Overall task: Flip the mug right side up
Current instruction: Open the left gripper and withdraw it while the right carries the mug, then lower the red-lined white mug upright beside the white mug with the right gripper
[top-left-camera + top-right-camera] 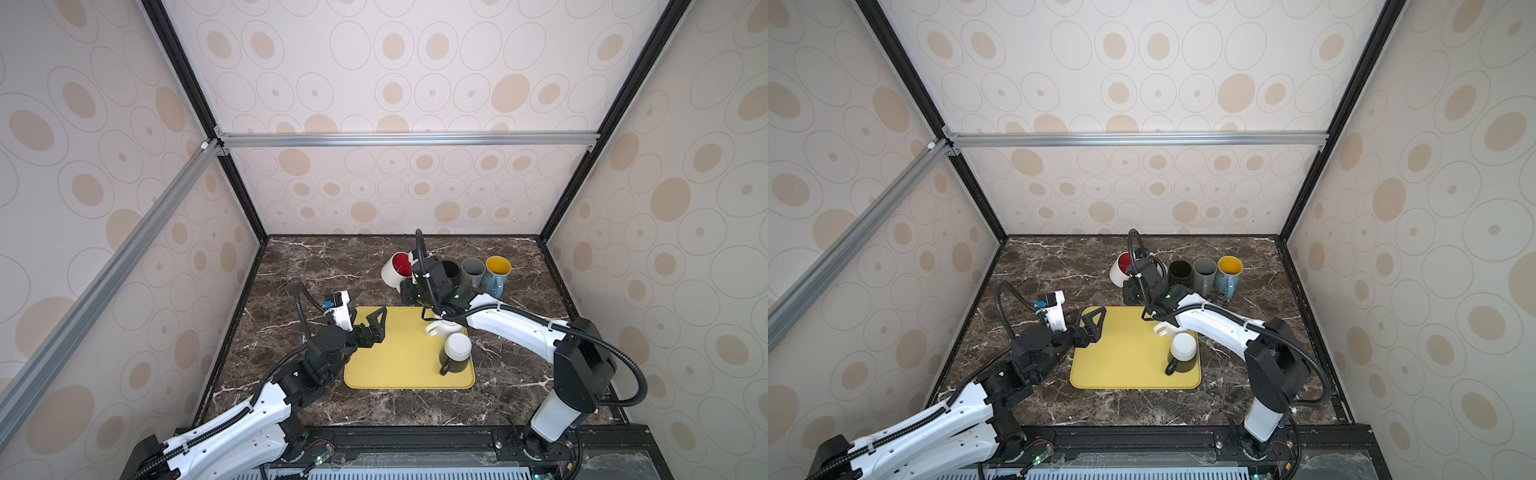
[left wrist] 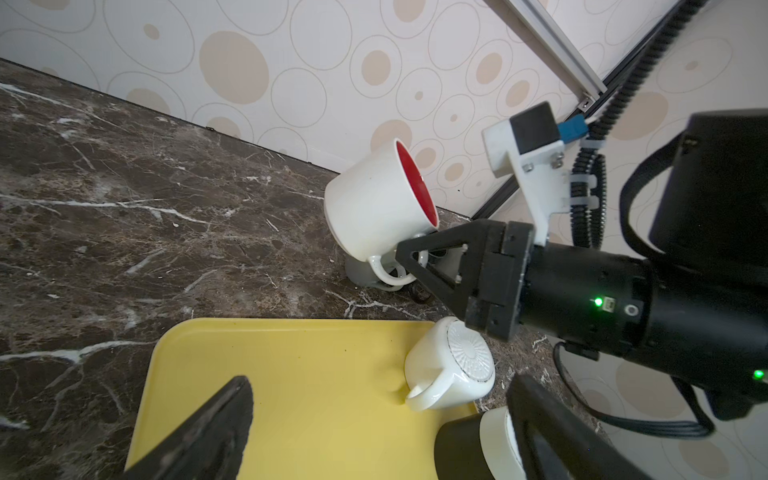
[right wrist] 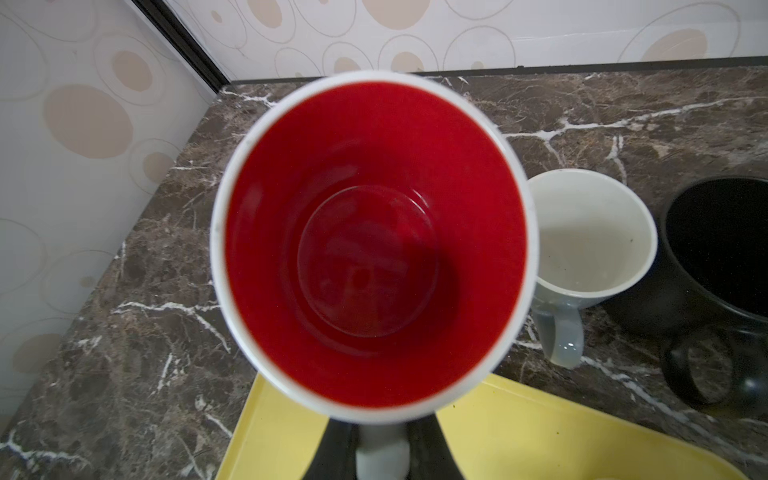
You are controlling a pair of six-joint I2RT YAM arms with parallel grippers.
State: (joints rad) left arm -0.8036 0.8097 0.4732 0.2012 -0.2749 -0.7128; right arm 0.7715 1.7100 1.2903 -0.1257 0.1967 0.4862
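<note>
Red-lined mug (image 3: 374, 232) held tilted above the counter (image 1: 311, 266).
Right tool (image 3: 381, 453) grips its handle; left tool (image 1: 1084, 323) gapes wide at the tray (image 1: 395, 365) edge.

My left arm (image 1: 249, 419) reaches in low from the near left, and the left gripper (image 1: 371, 312) points across toward the middle with its jaws spread wide, holding nothing. My right arm (image 1: 511, 328) stretches toward the far side (elbow raised), with the right gripper (image 3: 382, 453) clamped on the handle of the red-lined mug (image 3: 365, 249).

Red-lined mug (image 3: 370, 249), held in tool (image 3: 380, 446), pale cup (image 3: 592, 237) just beside
</note>
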